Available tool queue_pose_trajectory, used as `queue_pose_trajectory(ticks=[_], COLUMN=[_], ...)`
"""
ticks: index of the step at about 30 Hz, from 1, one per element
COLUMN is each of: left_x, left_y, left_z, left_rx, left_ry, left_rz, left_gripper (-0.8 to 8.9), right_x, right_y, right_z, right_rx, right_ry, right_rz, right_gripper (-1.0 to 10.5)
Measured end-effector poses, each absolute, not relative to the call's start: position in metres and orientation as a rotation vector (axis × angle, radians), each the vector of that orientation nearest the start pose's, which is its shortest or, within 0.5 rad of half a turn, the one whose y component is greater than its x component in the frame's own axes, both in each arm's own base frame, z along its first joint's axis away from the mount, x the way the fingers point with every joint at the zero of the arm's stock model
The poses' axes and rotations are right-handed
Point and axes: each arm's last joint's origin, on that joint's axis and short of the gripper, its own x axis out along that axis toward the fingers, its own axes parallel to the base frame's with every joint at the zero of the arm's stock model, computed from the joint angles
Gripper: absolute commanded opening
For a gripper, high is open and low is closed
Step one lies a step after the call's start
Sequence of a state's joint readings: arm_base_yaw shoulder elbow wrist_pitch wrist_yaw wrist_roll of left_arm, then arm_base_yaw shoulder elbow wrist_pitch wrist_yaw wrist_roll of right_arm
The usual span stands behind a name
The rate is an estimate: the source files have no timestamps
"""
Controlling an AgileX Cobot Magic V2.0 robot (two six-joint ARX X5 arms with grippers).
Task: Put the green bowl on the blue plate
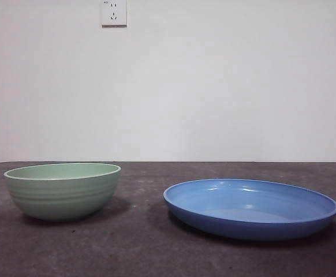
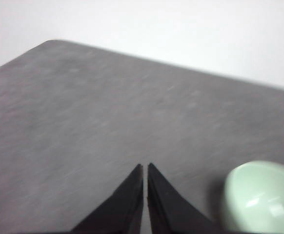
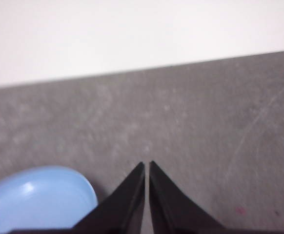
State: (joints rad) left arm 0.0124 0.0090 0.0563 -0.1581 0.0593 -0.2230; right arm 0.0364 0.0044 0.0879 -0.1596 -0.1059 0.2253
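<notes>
Resting on the grey table [image 1: 156, 254], the bowl [image 1: 63, 190] is seen at the left, well apart from the plate [image 1: 250, 208] at the right. Nothing is held: the left gripper [image 2: 145, 168] is pressed closed near the bowl, the right gripper [image 3: 147, 166] likewise near the plate. A glossy, sloped wall may be lost from a shallow pinch, or the plate nudged on lowering. Nothing is set between them; a wall socket [image 1: 114, 12] is seen far behind.

A dark grey, matte, speckled tabletop [image 1: 156, 254] is stretching across the lower part of the frame. Behind it a plain white wall [image 1: 214, 86] is filling the rest, carrying a white square plastic power socket [image 1: 114, 12] at the upper left.
</notes>
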Motion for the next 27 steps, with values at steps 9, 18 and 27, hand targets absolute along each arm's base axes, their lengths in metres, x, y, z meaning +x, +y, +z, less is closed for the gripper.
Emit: queue_pose_trajectory(ticks=[9, 18, 27], left_x=[0.088, 0.094, 0.109], left_y=[-0.005, -0.010, -0.020], left_z=[0.222, 0.293, 0.343], left_rx=[-0.299, -0.308, -0.322], left_ry=[0.138, 0.219, 0.382], left_rz=[-0.099, -0.173, -0.381], left_gripper=[0.15, 0.15, 0.15], right_x=[0.076, 0.072, 0.096], right_y=[0.008, 0.013, 0.019], right_z=[0.229, 0.277, 0.313], right_rx=[0.393, 0.435, 0.468], right_ry=[0.166, 0.324, 0.464], right_rz=[0.207, 0.345, 0.527], right_gripper=[0.1, 0.1, 0.1])
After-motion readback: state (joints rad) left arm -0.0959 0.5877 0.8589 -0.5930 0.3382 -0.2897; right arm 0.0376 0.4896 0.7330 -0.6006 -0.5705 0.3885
